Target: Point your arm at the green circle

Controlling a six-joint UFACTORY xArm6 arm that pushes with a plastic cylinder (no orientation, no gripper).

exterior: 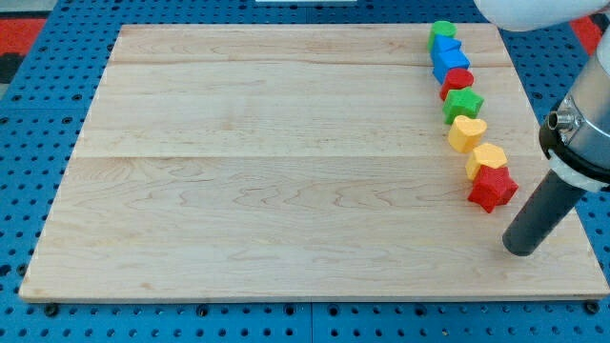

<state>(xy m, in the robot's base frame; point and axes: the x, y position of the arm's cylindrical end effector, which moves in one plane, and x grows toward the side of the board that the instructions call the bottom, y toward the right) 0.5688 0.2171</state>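
The green circle (442, 30) sits at the view's top right, at the top of a slanted line of touching blocks on the wooden board (267, 171). Below it come a blue block (446, 47), a second blue block (451, 64), a red block (457, 81), a green star (463, 104), a yellow heart (467, 133), a yellow hexagon (487, 159) and a red star (492, 189). My tip (520, 248) rests on the board at the lower right, just below and right of the red star, far from the green circle.
The board lies on a blue pegboard table (29, 143). The arm's grey body (583, 124) hangs over the board's right edge. A white rounded part (534, 11) shows at the top right.
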